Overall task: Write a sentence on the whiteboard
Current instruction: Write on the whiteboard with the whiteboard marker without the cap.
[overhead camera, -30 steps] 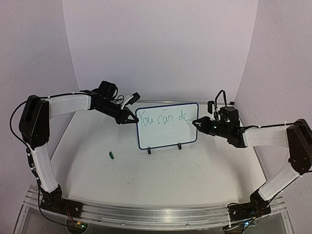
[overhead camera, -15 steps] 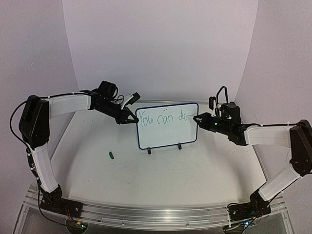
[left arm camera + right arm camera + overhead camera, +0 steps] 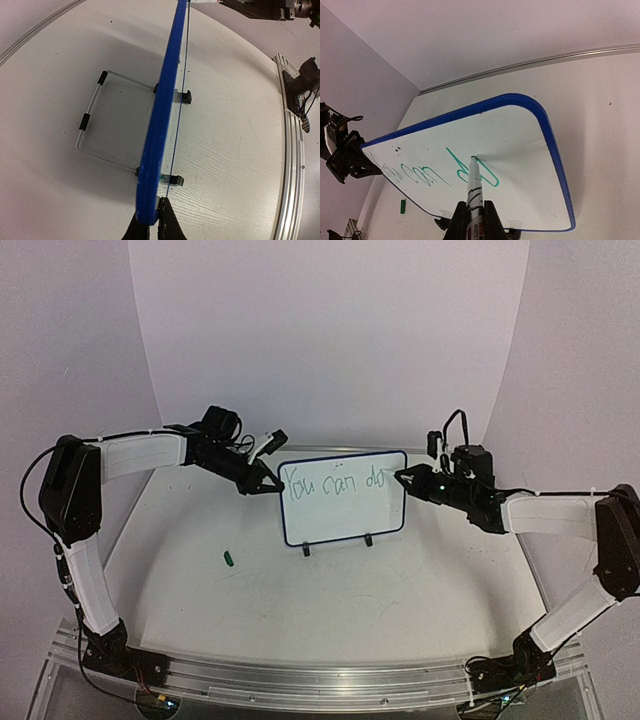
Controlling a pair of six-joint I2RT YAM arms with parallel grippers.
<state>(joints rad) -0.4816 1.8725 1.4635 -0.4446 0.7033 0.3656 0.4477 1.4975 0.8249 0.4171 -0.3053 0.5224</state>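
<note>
Whiteboard [image 3: 343, 515] stands mid-table, long axis L–R btwn arms, left gripper [image 3: 262, 483] pinched on its left edge, right gripper [image 3: 405, 477] clamped on marker [image 3: 474, 185] w/ tip at "do" top-right, so next word of the sentence [image 3: 335, 483] prob. goes down-left of the tip.
</note>
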